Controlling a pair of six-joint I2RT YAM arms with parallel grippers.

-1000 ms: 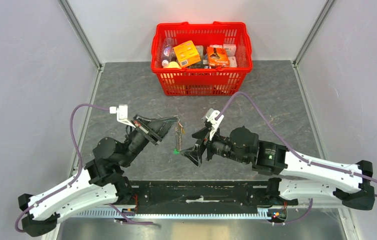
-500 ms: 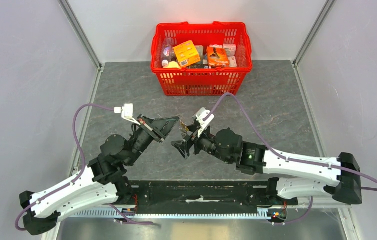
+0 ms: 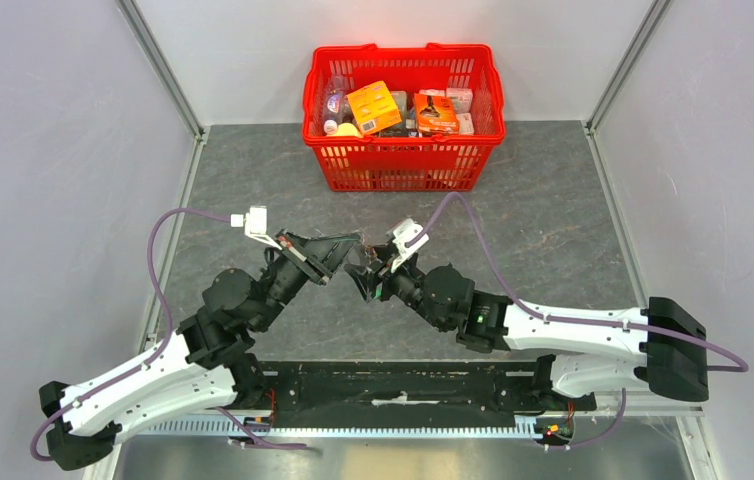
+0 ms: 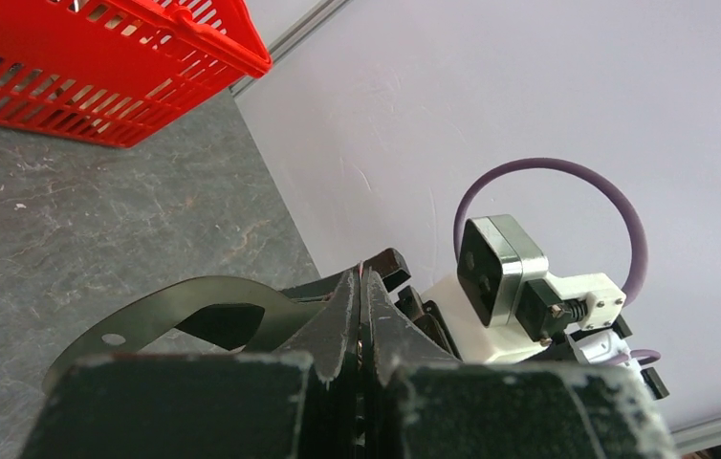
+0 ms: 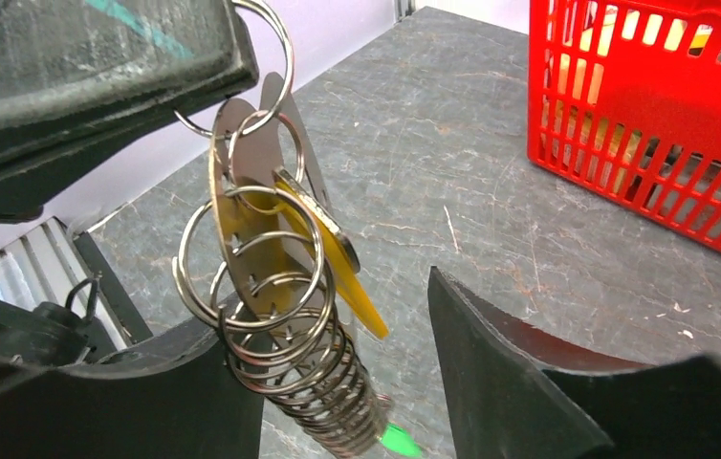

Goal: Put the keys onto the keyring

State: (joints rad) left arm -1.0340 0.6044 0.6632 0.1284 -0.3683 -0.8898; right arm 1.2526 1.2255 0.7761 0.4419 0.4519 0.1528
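My left gripper (image 3: 349, 248) (image 4: 362, 279) is shut on the keyring (image 5: 259, 72), pinching its top metal ring. A chain of rings and a spring-like coil (image 5: 323, 382) hang from it above the table. The yellow-orange key tag (image 5: 342, 263) hangs against the rings, and a bright green tag (image 5: 398, 442) shows at the coil's lower end. An olive-grey strap loop (image 4: 151, 320) curls out beside the left fingers. My right gripper (image 3: 365, 276) (image 5: 333, 306) stands open around the hanging coil, which lies close against its left finger (image 5: 185, 392); its right finger (image 5: 491, 373) is apart.
A red basket (image 3: 403, 160) (image 5: 644, 143) full of packets stands at the back middle of the grey stone-patterned table (image 3: 553, 230). White walls with metal corner posts close in the sides. The right arm's wrist camera (image 4: 502, 273) sits just behind my left fingertips.
The right arm has swung left and forward until its fingers straddle the hanging rings, and its jaws have narrowed a little. The left gripper has shifted slightly right, still shut.
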